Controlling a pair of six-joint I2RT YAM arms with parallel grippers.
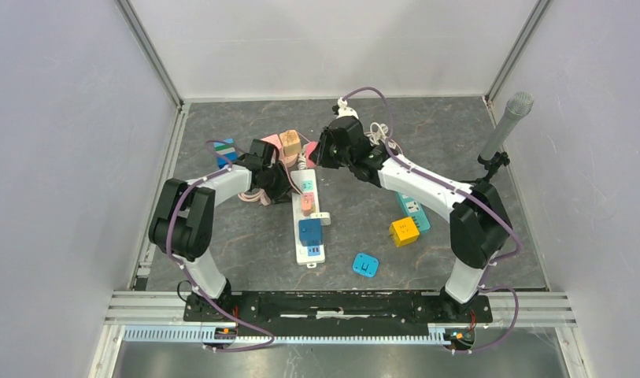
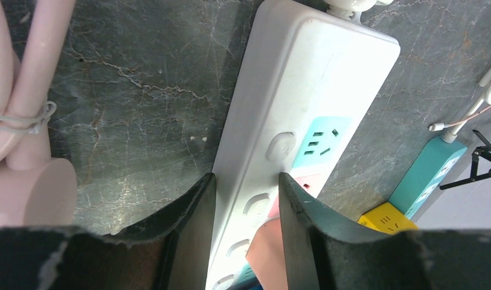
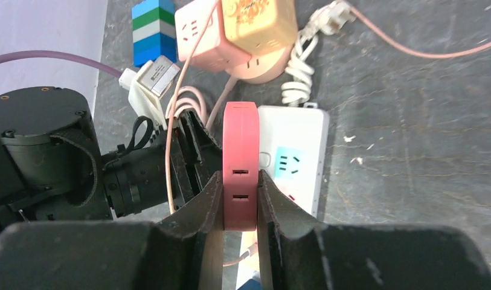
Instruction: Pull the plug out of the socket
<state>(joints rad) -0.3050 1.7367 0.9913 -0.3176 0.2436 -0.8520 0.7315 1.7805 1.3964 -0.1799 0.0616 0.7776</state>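
Note:
A white power strip (image 1: 307, 250) lies in the middle of the table, with a salmon plug (image 1: 307, 201) and a blue plug (image 1: 309, 231) in it. My right gripper (image 3: 240, 175) is shut on a flat red plug (image 3: 240, 139) and holds it upright, above the strip's far end (image 3: 291, 163). My left gripper (image 2: 246, 181) is at that far end: one finger (image 2: 191, 223) against the strip's side, the other (image 2: 300, 223) on its top face (image 2: 309, 72). In the top view the two grippers (image 1: 279, 183) (image 1: 323, 153) are close together.
A pink socket cube with a tan adapter (image 1: 289, 142), a coloured block (image 1: 224, 150) and coiled white cord (image 1: 377, 134) lie behind the strip. A teal strip (image 1: 413, 211), a yellow cube (image 1: 404, 231) and a blue square plug (image 1: 367, 264) lie on the right. A microphone (image 1: 505, 126) stands far right.

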